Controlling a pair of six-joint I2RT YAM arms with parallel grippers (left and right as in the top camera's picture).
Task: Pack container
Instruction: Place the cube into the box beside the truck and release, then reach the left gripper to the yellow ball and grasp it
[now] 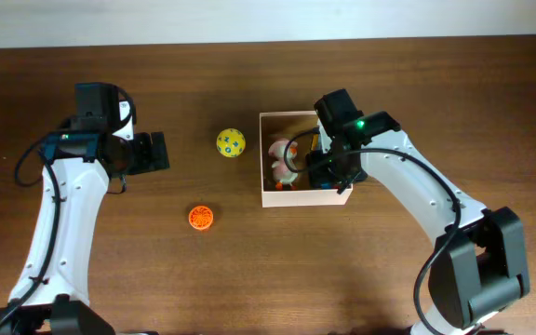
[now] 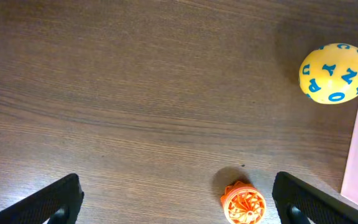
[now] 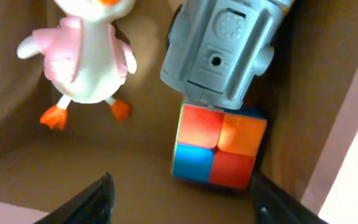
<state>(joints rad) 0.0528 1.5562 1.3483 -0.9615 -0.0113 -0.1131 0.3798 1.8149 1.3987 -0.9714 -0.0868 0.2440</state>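
While a pale band (image 1: pixel 249 19), maybe floor, borders its far edge, one wooden table (image 1: pixel 249 279) bears one container (image 1: pixel 305 198) right of centre, holding three toys: robot (image 3: pixel 222 50), duck (image 3: pixel 82 56), cube (image 3: pixel 219 146). Left of it lie one yellow ball (image 1: pixel 231 143) and one orange toy (image 1: pixel 200 217). Left gripper (image 2: pixel 176 199) and right gripper (image 3: pixel 180 199) are spread wide.

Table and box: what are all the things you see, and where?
container: one, white walls, tan floor, on the table
duck: one, white and pink, in the container
robot toy: one, grey, in the container
cube: one, many-coloured, in the container
ball: one, yellow, blue letters, left of the container
round toy: one, orange, on the table
table: one, brown wood
left tool: one, black, open, over the table
right tool: one, black, open, over the container
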